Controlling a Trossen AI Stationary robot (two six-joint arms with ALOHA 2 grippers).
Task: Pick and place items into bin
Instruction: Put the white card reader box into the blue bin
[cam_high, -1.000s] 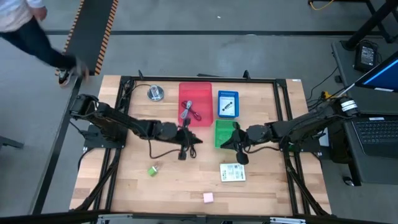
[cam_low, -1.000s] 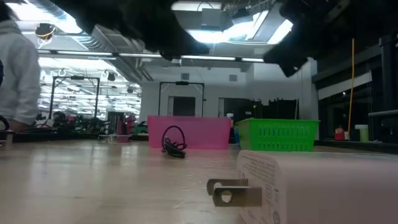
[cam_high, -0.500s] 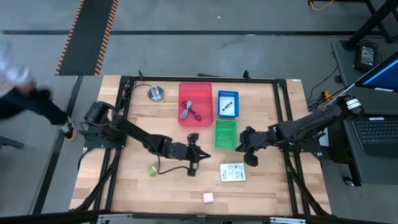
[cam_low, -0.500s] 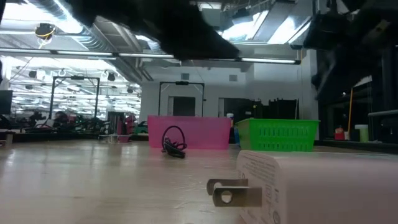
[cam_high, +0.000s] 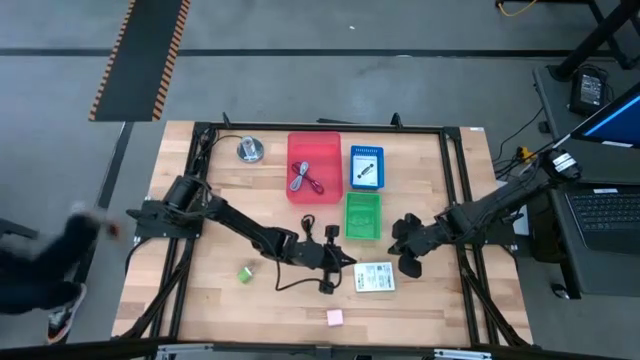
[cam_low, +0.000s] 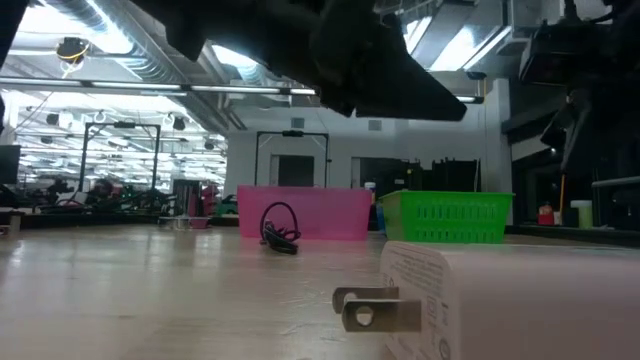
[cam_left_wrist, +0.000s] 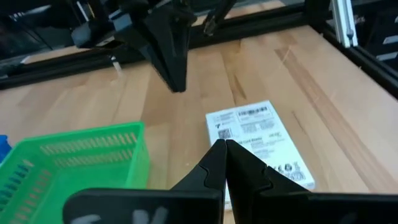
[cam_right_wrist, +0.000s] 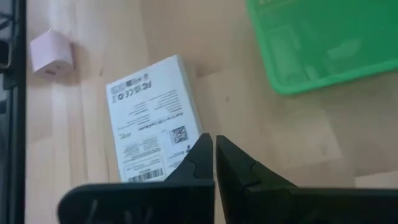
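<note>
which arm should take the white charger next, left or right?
Probably left. The left gripper, fingers shut, sits closer to the white charger. The right gripper, also shut, is a bit farther off, nearer the green bin. Either must open first.

A white plug-in charger (cam_low: 520, 300) fills the near right of the counter (cam_low: 150, 290), its two metal prongs (cam_low: 375, 308) pointing left. Farther back a coiled black cable (cam_low: 280, 228) lies before a pink bin (cam_low: 305, 212), a green basket (cam_low: 445, 217) beside it. Dark arm shapes (cam_low: 330, 50) loom overhead.
</note>
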